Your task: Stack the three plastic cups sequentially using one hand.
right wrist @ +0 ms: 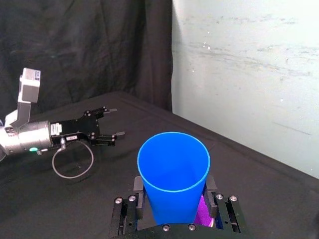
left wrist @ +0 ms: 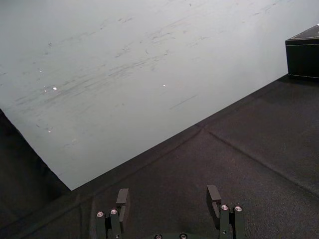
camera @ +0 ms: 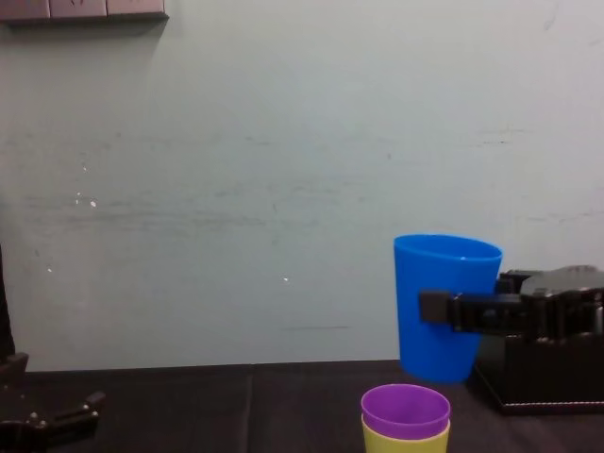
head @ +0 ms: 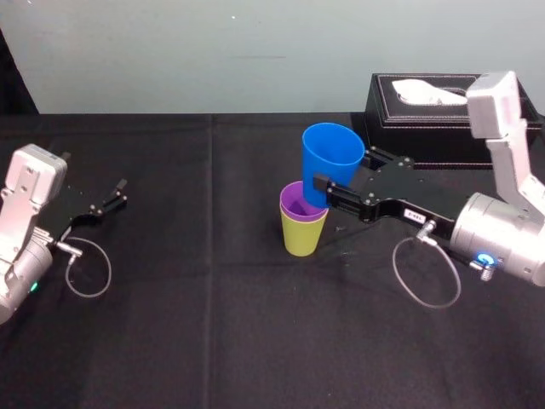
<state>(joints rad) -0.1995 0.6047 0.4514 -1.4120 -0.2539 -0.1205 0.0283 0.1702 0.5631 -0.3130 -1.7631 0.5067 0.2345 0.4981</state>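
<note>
Blue cup (head: 330, 158) hangs upright, mouth up, above the counter (head: 213, 332). The right claw (head: 342, 177) is clenched across its lower wall, one finger on each side. The purple cup (head: 300, 207) sits nested inside the yellow-green cup (head: 304, 240) near the middle of the counter, and this pair stands upright.

Key relation: in the chest view, the base of the blue cup (camera: 444, 307) is clear of the purple cup's rim (camera: 406, 408) and does not touch it. The blue cup lies at about 1 o'clock from that rim, so its vertical axis is offset to the robot's right of the stack's axis.

Judgement: the coming move calls for a short shift toward 9 o'clock to align the two axes, followed by a straight descent into the purple cup. Lowering from the present offset risks the base catching the purple rim and tipping the pair.

The left claw (head: 115, 194) is parked at 9 o'clock above the counter, well apart from the cups, released and holding nothing. The right arm is the nearer one.
</note>
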